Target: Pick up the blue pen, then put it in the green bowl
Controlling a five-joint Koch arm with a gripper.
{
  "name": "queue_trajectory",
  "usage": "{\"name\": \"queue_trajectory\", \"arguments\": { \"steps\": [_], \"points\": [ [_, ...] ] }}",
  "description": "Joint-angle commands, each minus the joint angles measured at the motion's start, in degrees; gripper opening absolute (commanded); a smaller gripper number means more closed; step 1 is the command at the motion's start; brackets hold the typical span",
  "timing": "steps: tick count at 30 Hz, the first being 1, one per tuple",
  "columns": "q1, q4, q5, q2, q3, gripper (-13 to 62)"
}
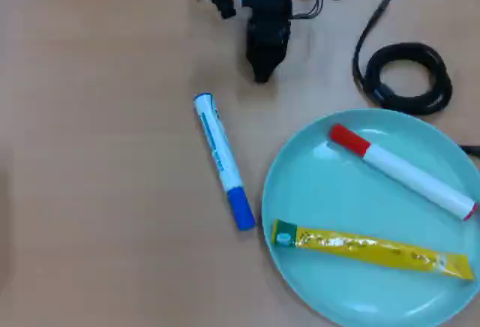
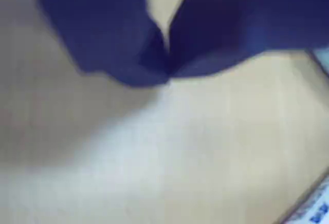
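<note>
A red-capped white marker (image 1: 405,171) and a yellow sachet tube (image 1: 371,249) already lie inside the green bowl (image 1: 315,192), which sits at the lower right of the overhead view on the tan worktop (image 1: 97,162). A coiled black cable (image 1: 405,78) rests just above the bowl's rim, to the right of the hand (image 1: 261,76). The blue pen (image 1: 223,160) lies flat on the worktop just left of the bowl, apart from it, blue cap towards the bottom. The hand hangs above and right of the pen's white end, clear of it, nothing between. In the wrist view its jaws meet at the tips, clenched on nothing (image 2: 165,72).
</note>
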Motion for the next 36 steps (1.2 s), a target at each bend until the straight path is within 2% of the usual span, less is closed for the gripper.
{"name": "queue_trajectory", "arguments": {
  "steps": [1, 36],
  "points": [
    [-3.2, 3.8, 0.8, 5.8, 6.8, -7.8],
    [-3.2, 6.7, 0.8, 5.8, 4.5, -7.8]
  ]
}}
